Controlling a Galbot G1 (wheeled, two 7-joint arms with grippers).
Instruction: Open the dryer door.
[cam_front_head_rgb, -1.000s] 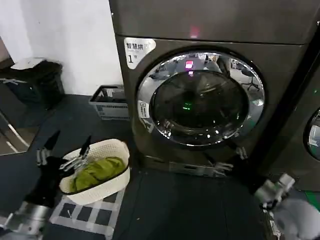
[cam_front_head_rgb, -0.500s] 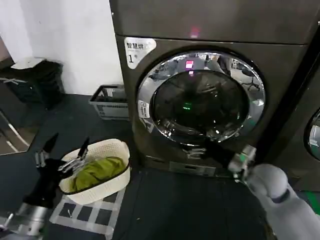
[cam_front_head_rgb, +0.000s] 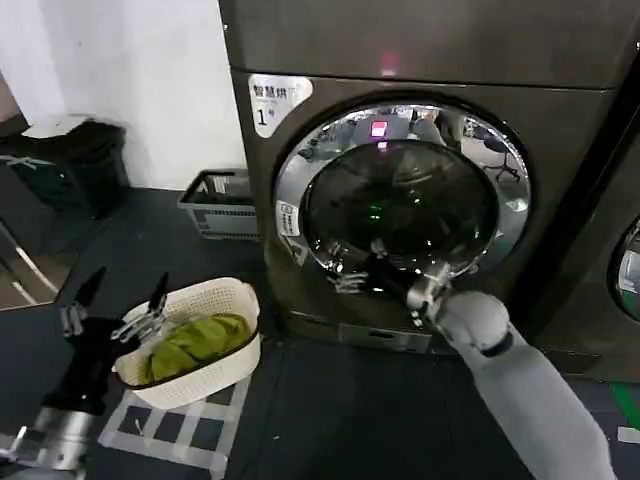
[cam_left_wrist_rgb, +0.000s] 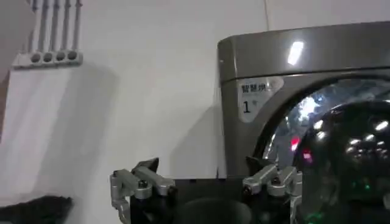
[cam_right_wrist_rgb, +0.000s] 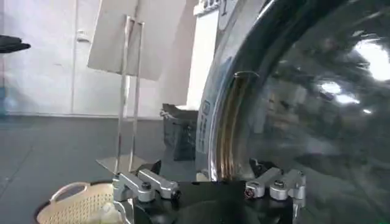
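Note:
The dryer door (cam_front_head_rgb: 400, 205) is closed, its chrome rim ringing dark glass on the grey-brown machine with the "1" sticker (cam_front_head_rgb: 265, 115). My right gripper (cam_front_head_rgb: 350, 268) is open at the door's lower-left rim, the arm reaching in from the lower right. In the right wrist view the right gripper (cam_right_wrist_rgb: 208, 176) straddles the chrome rim (cam_right_wrist_rgb: 222, 115) with the glass (cam_right_wrist_rgb: 317, 91) beside it; the fingers are apart and hold nothing. My left gripper (cam_front_head_rgb: 115, 300) hangs open and empty, low at the left, beside the basket. In its wrist view, the left gripper (cam_left_wrist_rgb: 207, 175) faces the machine (cam_left_wrist_rgb: 304, 55).
A white basket (cam_front_head_rgb: 225, 292) holding green cloth sits on the floor left of the machine, over a checkered mat (cam_front_head_rgb: 170, 425). A grey crate (cam_front_head_rgb: 218, 205) and a black bin (cam_front_head_rgb: 70, 165) stand by the wall. A neighbouring machine (cam_front_head_rgb: 620, 270) is at the right.
My right arm swung up and left from the lower-right floor area to the door's lower-left rim. The left arm shifted only slightly. The door stayed closed.

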